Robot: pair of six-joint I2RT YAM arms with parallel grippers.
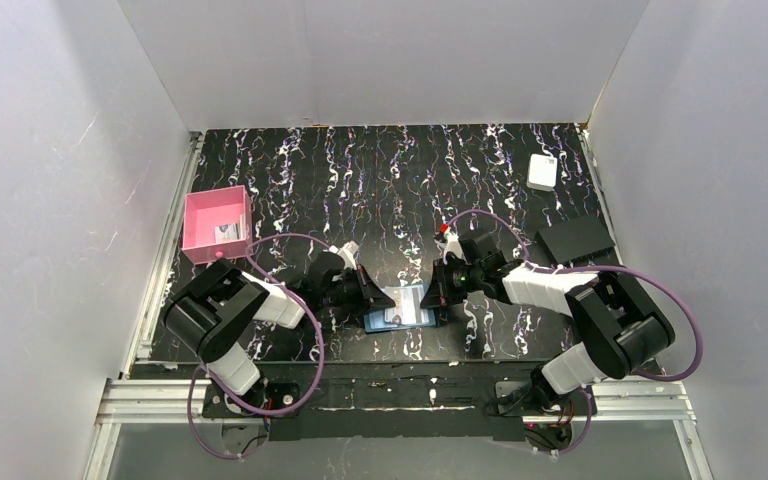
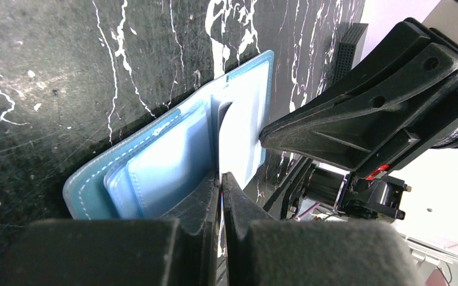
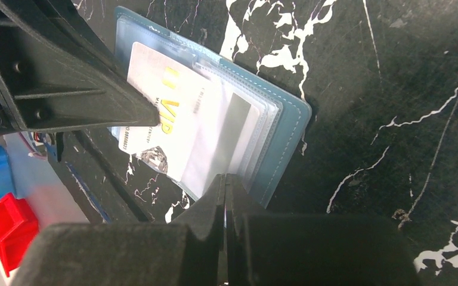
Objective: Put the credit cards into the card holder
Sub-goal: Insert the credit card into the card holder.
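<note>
Space lies open across the table point(image 1: 360, 180) behind the card holder point(image 1: 400, 306). The holder is spread flat near the front edge, hemmed between the left gripper point(image 1: 367, 293) and right gripper point(image 1: 429, 292). Both have fingers pressed together, the left one's tips against a credit card point(image 3: 173, 119) half out of its clear pocket, the right one's at the pocket. A second card point(image 1: 226, 232) lies in the pink tray point(image 1: 200, 215) beside the left wall.
</note>
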